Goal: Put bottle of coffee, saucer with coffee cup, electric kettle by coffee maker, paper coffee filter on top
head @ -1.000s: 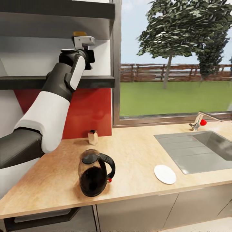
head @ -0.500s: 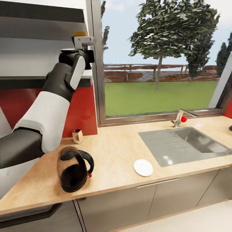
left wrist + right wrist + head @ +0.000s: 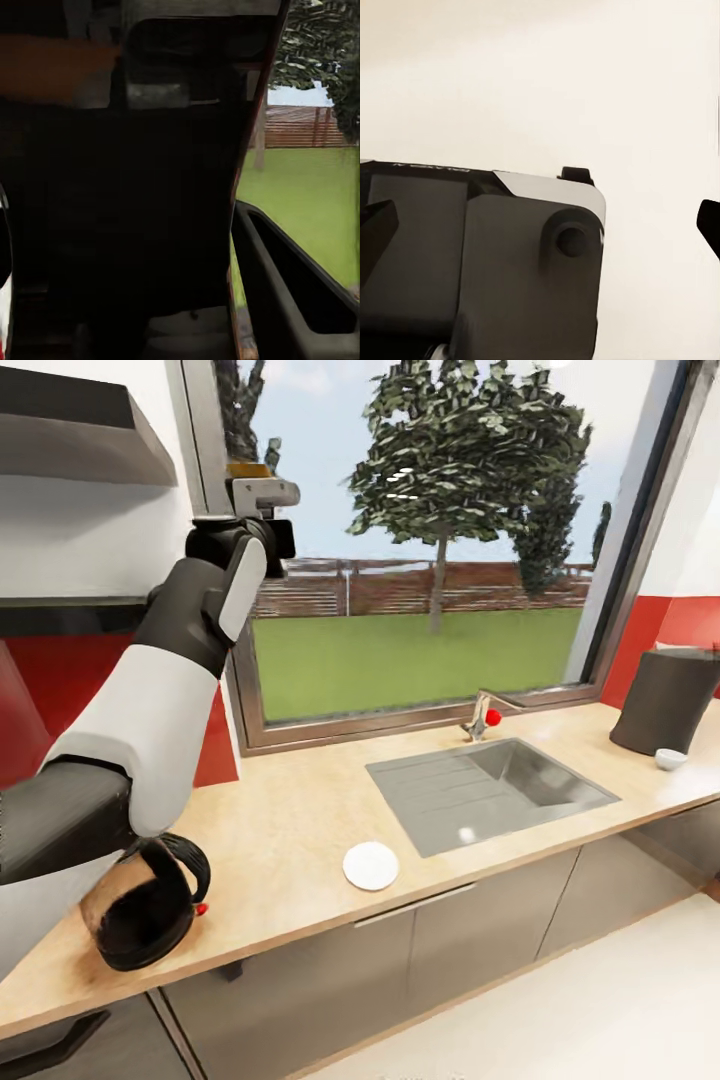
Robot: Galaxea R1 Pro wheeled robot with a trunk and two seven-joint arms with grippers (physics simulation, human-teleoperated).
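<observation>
The jar of coffee (image 3: pixel 247 468) is up high in the upper left of the head view, and only its yellow lid peeks out above the left gripper (image 3: pixel 262 490). The gripper looks like it is wrapped around the jar, but the arm hides the fingers, so I cannot tell for sure if it is squeezing. In the left wrist view the picture is mostly dark and blurry, with a fuzzy orange-brown band near the top that may be the jar.

The coffee maker (image 3: pixel 667 700) stands far away at the right edge, on the wooden counter (image 3: pixel 300 810). A small white cup (image 3: pixel 670 759) sits just beside it. The saucer (image 3: pixel 370 865) lies near the front edge of the counter, left of the sink (image 3: pixel 485 790). The kettle (image 3: pixel 150 905) sits at the lower left, partly hidden behind the arm.

The jar is high above the counter. If the grip is loose, I think it could slip and fall. The arm also hangs close over the kettle, so a low swing might knock it off the edge.

The right gripper (image 3: pixel 540 255) shows against a plain pale background, and it looks open.
</observation>
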